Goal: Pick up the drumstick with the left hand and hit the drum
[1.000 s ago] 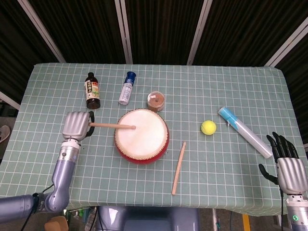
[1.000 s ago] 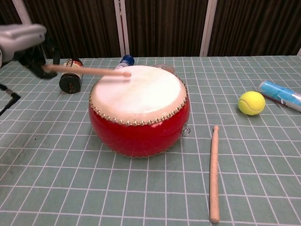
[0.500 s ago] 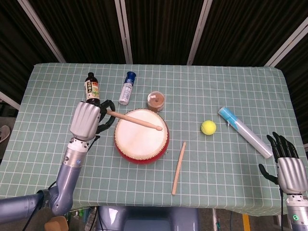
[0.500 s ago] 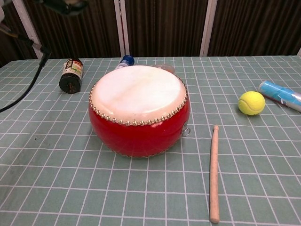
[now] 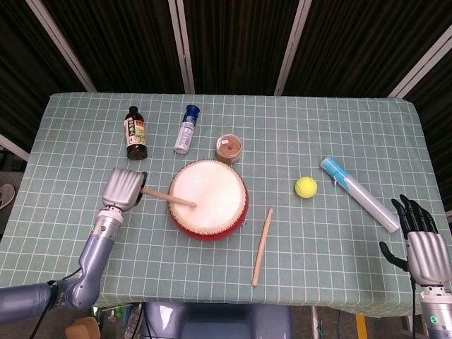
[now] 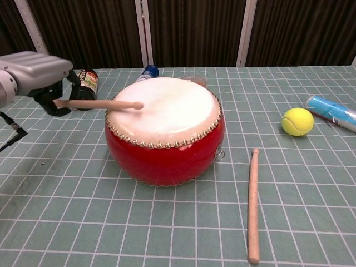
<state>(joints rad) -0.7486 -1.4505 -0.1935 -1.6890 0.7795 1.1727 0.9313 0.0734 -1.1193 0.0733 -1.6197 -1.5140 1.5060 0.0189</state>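
Note:
A red drum [image 5: 208,200] [image 6: 164,129] with a white skin stands at the table's middle. My left hand [image 5: 123,189] [image 6: 39,75] is just left of it and grips a wooden drumstick [image 5: 169,198] [image 6: 99,104]. The stick lies nearly level, its tip down on the left part of the drum skin. A second drumstick [image 5: 262,246] [image 6: 253,204] lies loose on the cloth to the right of the drum. My right hand [image 5: 421,238] hangs at the table's front right corner, fingers spread, holding nothing; the chest view does not show it.
A dark sauce bottle [image 5: 135,133] [image 6: 84,83], a blue-capped bottle [image 5: 187,128] and a small brown jar [image 5: 229,147] stand behind the drum. A yellow tennis ball [image 5: 306,186] [image 6: 297,121] and a blue-ended tube [image 5: 359,193] lie to the right.
My left hand was raised high with the stick half a second ago; it has swung back down, and the stick's tip is on the drum skin again.

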